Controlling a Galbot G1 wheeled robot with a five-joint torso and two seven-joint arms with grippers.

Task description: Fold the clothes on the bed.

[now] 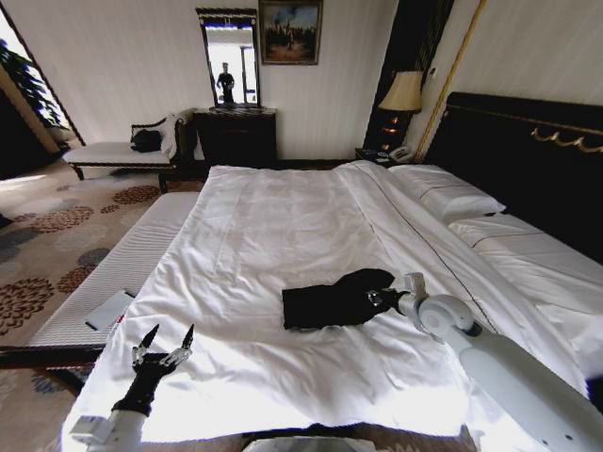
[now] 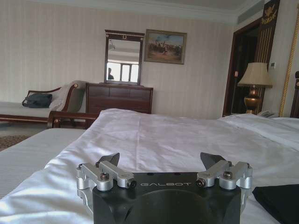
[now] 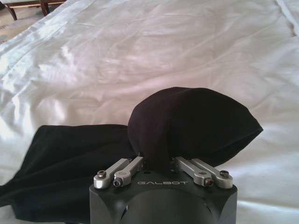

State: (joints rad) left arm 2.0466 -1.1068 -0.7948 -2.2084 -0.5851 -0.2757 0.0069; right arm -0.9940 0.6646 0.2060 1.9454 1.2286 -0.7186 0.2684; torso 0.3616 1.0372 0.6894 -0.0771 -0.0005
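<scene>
T-shirt (image 1: 325,303) lies mid-bed (image 1: 254,235) — right hand (image 1: 382,299) on it, left hand (image 1: 163,344) apart.

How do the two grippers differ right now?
The right gripper is shut on the black T-shirt, lifting a bulge of fabric off the white duvet; the left gripper is open and holds nothing. The right is mid-bed; the left is near the foot edge. Both are black-and-silver.

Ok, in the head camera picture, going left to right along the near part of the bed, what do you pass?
Left gripper over the duvet's near edge → black T-shirt → right gripper clamped on the shirt's edge.
</scene>
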